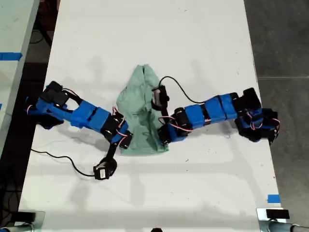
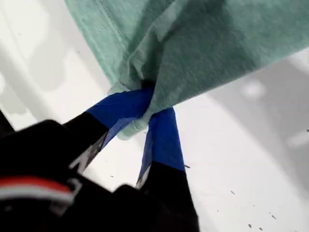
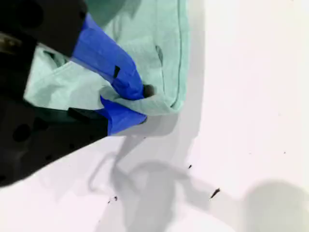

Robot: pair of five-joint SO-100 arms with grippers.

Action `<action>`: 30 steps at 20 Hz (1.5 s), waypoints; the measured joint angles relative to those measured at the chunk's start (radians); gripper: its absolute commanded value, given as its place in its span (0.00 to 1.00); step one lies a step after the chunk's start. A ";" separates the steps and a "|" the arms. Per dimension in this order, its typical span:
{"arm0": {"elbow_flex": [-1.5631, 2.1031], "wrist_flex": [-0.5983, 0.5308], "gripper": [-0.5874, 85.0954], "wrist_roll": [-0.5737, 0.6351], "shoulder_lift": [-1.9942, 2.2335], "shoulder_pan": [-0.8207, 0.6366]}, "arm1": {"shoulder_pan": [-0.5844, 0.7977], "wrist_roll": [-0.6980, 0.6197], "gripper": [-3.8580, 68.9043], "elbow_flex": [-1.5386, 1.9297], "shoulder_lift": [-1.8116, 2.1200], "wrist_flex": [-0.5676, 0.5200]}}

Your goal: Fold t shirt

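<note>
The t shirt [image 1: 140, 111] is a pale mint-green bunch at the middle of the white table, narrow at its far end and wider near the front. Two blue arms reach it, one from the exterior view's left [image 1: 91, 118] and one from its right [image 1: 207, 113]. Each has its jaws at a near corner of the cloth. My first gripper [image 2: 145, 108] is shut on a gathered fold of the t shirt [image 2: 207, 43]. My second gripper [image 3: 137, 104] is shut on a hemmed corner of the t shirt [image 3: 145, 43].
The white table [image 1: 193, 193] runs the frame's length, with dark floor past its edge on the exterior view's right. A black cable [image 1: 63, 162] lies at the front left and another [image 1: 178, 87] arcs over the right arm. A blue tape mark [image 1: 273, 198] sits near the front right.
</note>
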 measured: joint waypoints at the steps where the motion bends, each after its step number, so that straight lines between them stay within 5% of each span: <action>1: 0.025 0.012 0.01 0.020 0.054 -0.038 | 0.037 -0.041 0.07 0.000 0.035 -0.014; 12: 0.038 0.048 0.01 0.333 0.241 -0.776 | 0.574 -0.252 0.08 0.000 0.130 -0.066; 16: 0.012 0.014 0.20 0.344 0.218 -0.850 | 0.710 -0.318 0.33 0.000 0.129 -0.097; 19: -0.006 -0.006 0.25 0.370 0.202 -0.885 | 0.792 -0.351 0.37 0.000 0.117 -0.103; 24: -0.014 0.012 0.24 0.417 0.272 -0.985 | 0.980 -0.388 0.35 -0.017 0.117 0.006; 25: -0.015 0.014 0.09 0.431 0.311 -1.003 | 1.009 -0.394 0.35 -0.017 0.117 0.052; 27: -0.017 0.041 0.00 0.459 0.396 -1.034 | 1.031 -0.397 0.05 -0.017 0.120 0.152; 30: -0.014 0.067 0.00 0.532 0.591 -1.046 | 1.003 -0.426 0.05 0.023 0.252 0.253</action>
